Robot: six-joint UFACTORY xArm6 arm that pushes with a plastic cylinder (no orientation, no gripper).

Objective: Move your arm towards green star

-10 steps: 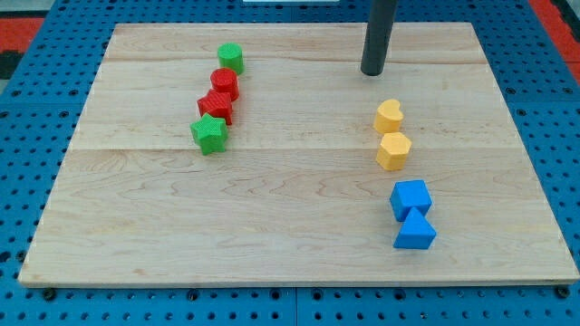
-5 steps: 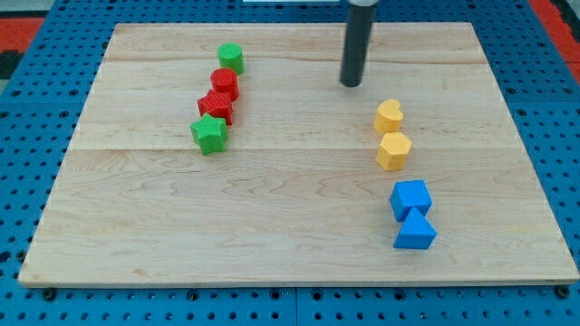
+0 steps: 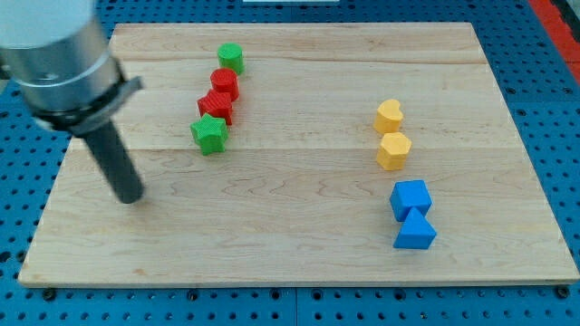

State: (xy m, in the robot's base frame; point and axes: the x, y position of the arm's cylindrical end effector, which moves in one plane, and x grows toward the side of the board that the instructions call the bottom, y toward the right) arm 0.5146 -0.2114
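The green star [image 3: 209, 134] lies left of the board's middle, at the lower end of a slanted row of blocks. Above it in that row are a red star [image 3: 217, 106], a red cylinder [image 3: 225, 83] and a green cylinder [image 3: 230, 58]. My tip [image 3: 131, 198] is moving low over the board at the view's left, below and to the left of the green star, well apart from it. The rod rises up and left to the grey arm end at the view's top left.
On the right side lie a yellow heart [image 3: 389, 115], a yellow hexagon [image 3: 393, 150], a blue cube [image 3: 410, 198] and a blue triangle [image 3: 415, 231]. The wooden board [image 3: 290, 263] lies on a blue pegboard table.
My tip has swept from the board's top middle-right across to the left side, now below and left of the green star. No block has moved.
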